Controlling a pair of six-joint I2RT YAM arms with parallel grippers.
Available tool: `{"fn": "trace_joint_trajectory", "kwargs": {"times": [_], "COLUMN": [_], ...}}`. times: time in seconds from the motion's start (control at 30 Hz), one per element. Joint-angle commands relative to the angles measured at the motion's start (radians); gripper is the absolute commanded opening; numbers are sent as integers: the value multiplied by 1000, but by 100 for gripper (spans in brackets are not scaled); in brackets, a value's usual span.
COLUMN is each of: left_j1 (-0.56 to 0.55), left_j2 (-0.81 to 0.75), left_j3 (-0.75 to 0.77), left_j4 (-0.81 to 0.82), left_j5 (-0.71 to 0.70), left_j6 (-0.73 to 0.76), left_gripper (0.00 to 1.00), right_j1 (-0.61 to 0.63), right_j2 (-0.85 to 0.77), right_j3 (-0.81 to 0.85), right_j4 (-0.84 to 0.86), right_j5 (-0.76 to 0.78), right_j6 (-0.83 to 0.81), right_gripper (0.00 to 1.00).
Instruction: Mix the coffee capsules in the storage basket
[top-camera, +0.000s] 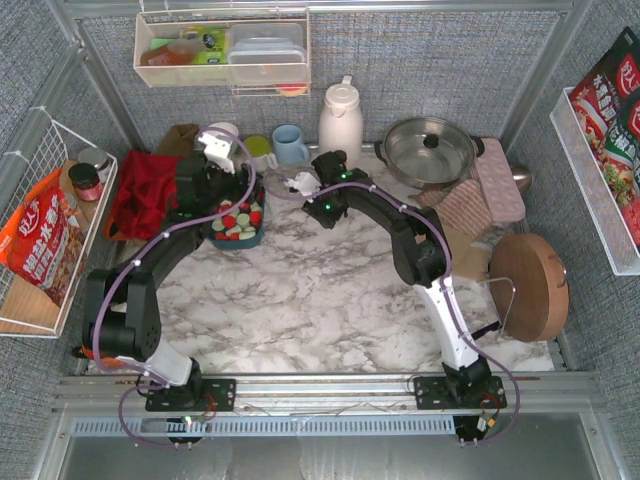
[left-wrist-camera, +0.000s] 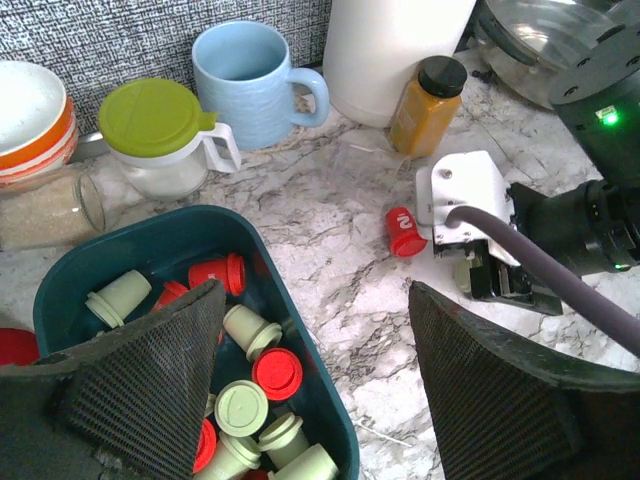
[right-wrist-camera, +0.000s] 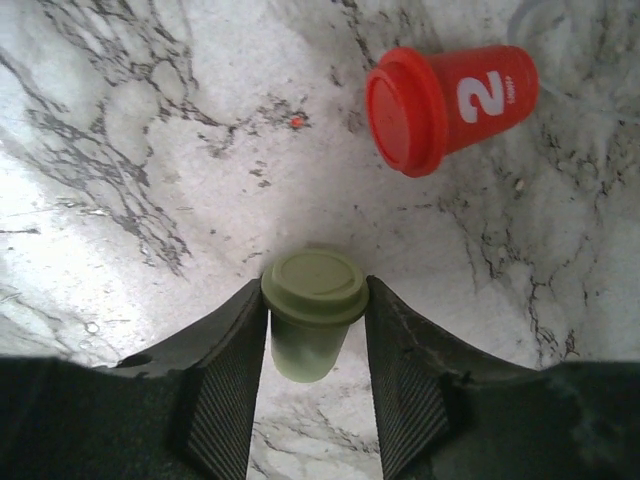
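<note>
The dark teal storage basket (top-camera: 254, 238) stands at the back left and holds several red and pale green coffee capsules (top-camera: 236, 221). In the left wrist view the basket (left-wrist-camera: 332, 405) and its capsules (left-wrist-camera: 252, 372) lie at the lower left. My left gripper (left-wrist-camera: 315, 300) is open and empty, its jaws well above the basket. My right gripper (right-wrist-camera: 315, 288) is shut on a pale green capsule (right-wrist-camera: 312, 300), just above the marble right of the basket. A red capsule (right-wrist-camera: 450, 105) marked "2" lies on its side on the marble just beyond it, and shows in the left wrist view (left-wrist-camera: 405, 232).
Behind the basket stand a blue mug (left-wrist-camera: 250, 80), a green-lidded jug (left-wrist-camera: 160, 130), an amber bottle (left-wrist-camera: 425, 105) and a white thermos (top-camera: 340, 120). A steel pot (top-camera: 428, 150) sits at the back right. A red cloth (top-camera: 145, 190) lies left of the basket.
</note>
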Motion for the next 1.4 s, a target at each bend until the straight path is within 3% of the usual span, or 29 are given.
{"fn": "trace_joint_trajectory", "kwargs": {"times": [0.0,0.2,0.4,0.67,0.9,1.03,1.37], "left_j1": [-1,-1,-41,-152,-254,-287,-361], "left_j2": [-23,-45,-43,-36,-122,-140,-182], "left_j3": [-6,-60,-107,-154,-374,-410,-464], "left_j4": [32,145,220,259,521,607,731], "left_j5": [3,80,132,212,312,321,276], "left_j6": [12,8,51,206,486,508,524], "left_gripper": [82,82,82,83,90,99,99], "right_j1": [10,17,16,17,28,44,94], "right_j2": [9,-49,-243,-502,-719,-825,-922], "right_j3": [6,-13,-182,-401,-657,-787,-916], "right_j4": [-22,-2,166,367,639,779,895], "right_j5": [-28,-50,-93,-177,-252,-258,-291], "right_j6": [-11,88,286,532,837,939,1024], "right_gripper": [44,24,12,13,14,14,15]}}
